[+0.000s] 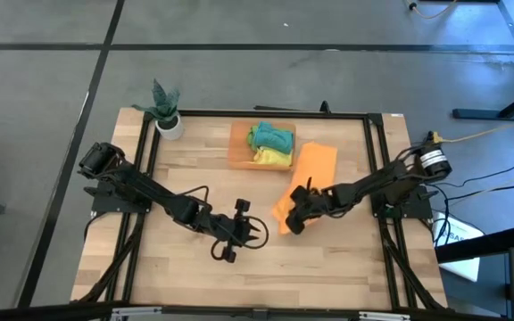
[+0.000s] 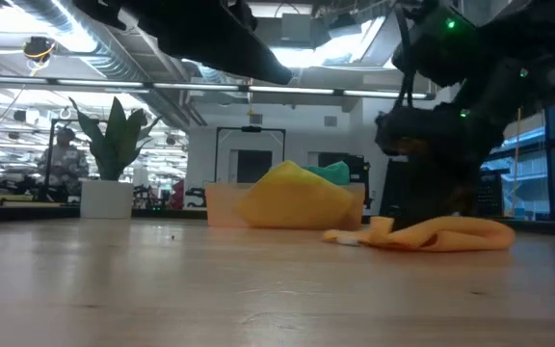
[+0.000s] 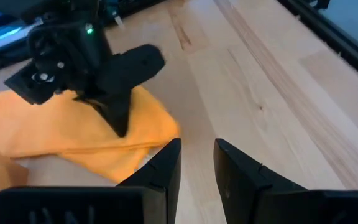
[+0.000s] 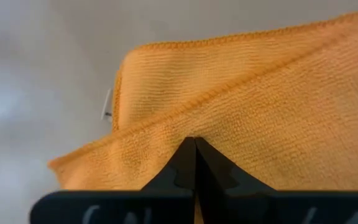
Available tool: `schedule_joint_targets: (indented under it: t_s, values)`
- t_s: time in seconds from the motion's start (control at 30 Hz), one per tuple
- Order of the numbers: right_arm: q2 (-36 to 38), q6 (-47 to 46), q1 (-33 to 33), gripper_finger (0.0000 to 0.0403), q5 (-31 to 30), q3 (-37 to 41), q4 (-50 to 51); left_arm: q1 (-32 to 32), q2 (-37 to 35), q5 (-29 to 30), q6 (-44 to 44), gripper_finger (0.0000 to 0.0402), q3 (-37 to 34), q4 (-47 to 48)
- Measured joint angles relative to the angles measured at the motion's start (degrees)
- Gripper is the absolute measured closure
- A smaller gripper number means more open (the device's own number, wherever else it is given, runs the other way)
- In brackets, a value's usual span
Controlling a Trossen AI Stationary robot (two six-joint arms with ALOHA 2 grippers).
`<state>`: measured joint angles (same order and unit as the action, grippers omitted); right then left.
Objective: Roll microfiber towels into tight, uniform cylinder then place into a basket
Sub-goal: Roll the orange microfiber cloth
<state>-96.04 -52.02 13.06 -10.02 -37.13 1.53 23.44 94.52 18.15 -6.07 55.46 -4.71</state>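
Note:
An orange microfiber towel (image 1: 309,178) lies folded on the table, right of centre, and its edges show as layers in the right wrist view (image 4: 166,81). My right gripper (image 1: 294,221) is shut, with its tips down on the towel's near end. Above the bare wood left of the towel, my left gripper (image 3: 197,155) stands open with nothing between its fingers. The orange basket (image 1: 239,147) stands at the far middle of the table. In it are a teal-green towel (image 1: 270,135) and a yellow towel (image 1: 275,158). My right gripper meets the top layer of the orange towel (image 4: 229,124) with its shut fingertips (image 3: 120,124), close to the towel's near end. The fingers slant down from the table's right. The towel lies flat on the wood under them, its layers slack.
A small white pot with a green plant (image 1: 165,111) stands at the far left corner. A black frame (image 1: 377,169) runs along the table's edges. Bare wood lies between the two grippers and toward the near edge. A person (image 2: 64,159) shows in the room beyond the table.

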Motion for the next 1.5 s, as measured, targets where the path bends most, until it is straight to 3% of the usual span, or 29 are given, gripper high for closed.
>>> schedule_joint_targets:
  t_s: [0.2,0.5,0.7,0.77,0.93,1.1,1.5]
  values:
    - [-5.7,4.51,1.51,0.0397,4.44,-2.18,-11.2,0.0,0.0,0.0,3.82,0.0315,0.0,4.65]
    - [-17.09,13.53,2.59,0.0397,12.68,-17.37,-10.11,0.21,0.0,0.02,11.2,0.0315,0.0,10.41]
    - [-19.1,20.44,3.83,0.0397,17.79,-26.56,-1.17,1.38,0.0,0.02,11.84,0.0315,0.0,11.7]
    - [-17.83,21.94,4.79,0.0397,15.95,-29.14,4.88,2.05,0.0,0.01,12.0,0.0315,0.0,12.19]
    - [-13.75,23.2,7.8,0.0397,3.23,-36.34,19.88,3.9,0.0,0.01,12.02,0.0315,0.0,12.43]
    - [-12.38,22.44,11.03,0.0397,-7.34,-41.15,28.66,4.54,0.25,-0.01,12.0,0.0315,0.04,11.01]
    - [-12.29,11.1,15.17,0.0397,-18.4,-47.42,49.84,5.25,9.41,-2.6,11.69,0.0315,0.0,1.51]
